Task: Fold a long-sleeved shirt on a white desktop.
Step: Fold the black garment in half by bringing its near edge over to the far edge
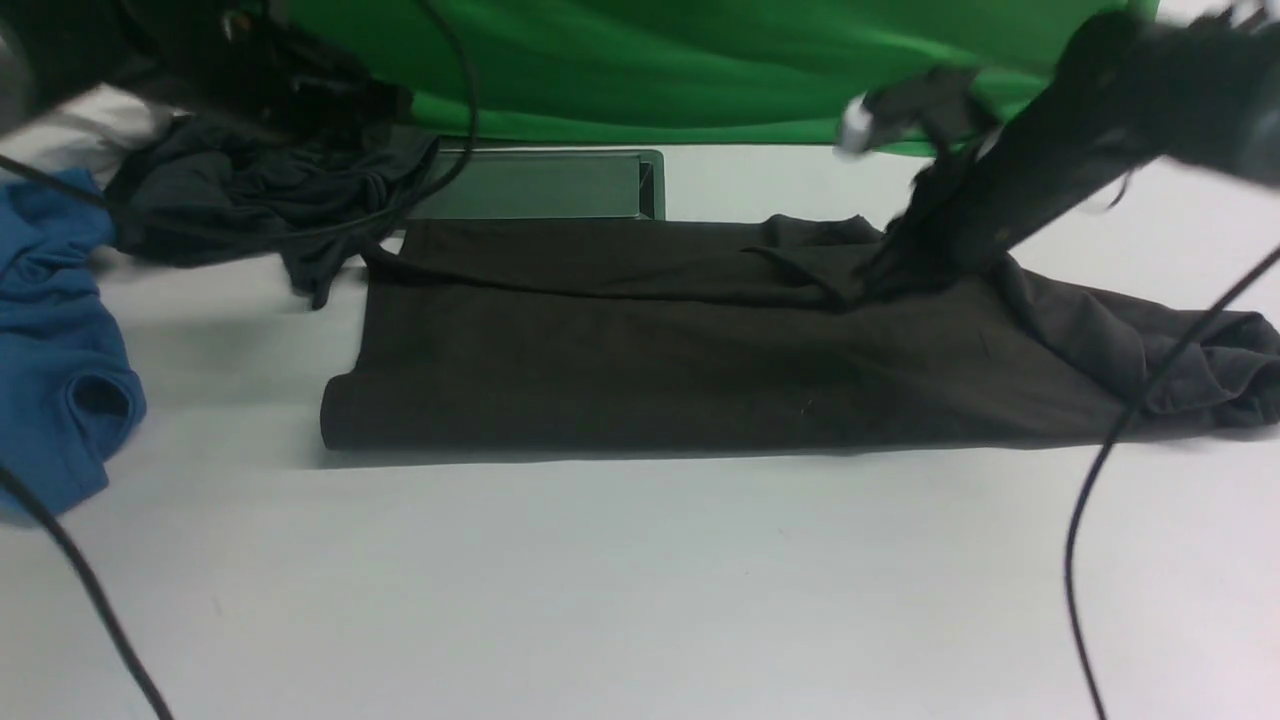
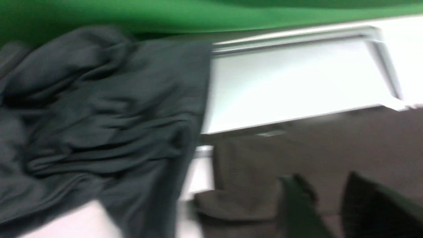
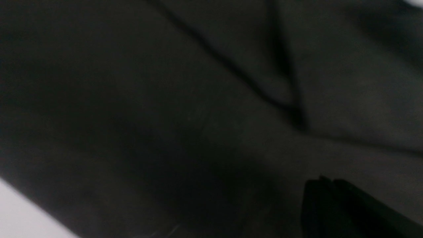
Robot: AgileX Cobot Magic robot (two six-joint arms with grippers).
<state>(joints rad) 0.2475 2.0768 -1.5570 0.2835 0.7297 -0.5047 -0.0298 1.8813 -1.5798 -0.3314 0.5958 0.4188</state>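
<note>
front view has the right pincer (image 1: 885, 282) clenched and pressed into a raised ridge on the right part of the shirt (image 1: 640, 370); whether any cloth is caught in it i cannot tell. left wrist view, blurred, shows the left pincer (image 2: 325, 188) released, its fingers apart above the shirt's back left corner and holding nothing. the shirt lies as a long band across the middle of the worktop (image 1: 640, 580), its back edge at the slot (image 1: 540, 185) and its right end bunched near the right edge. it looks soft, light and limp, likely to sag and slide on the smooth top. the bunched right end and the left corners seem the best holds. count: one shirt, one grey garment (image 1: 250, 200) and one blue garment (image 1: 50, 330) toward the back left corner, one slot, two pincers.
</note>
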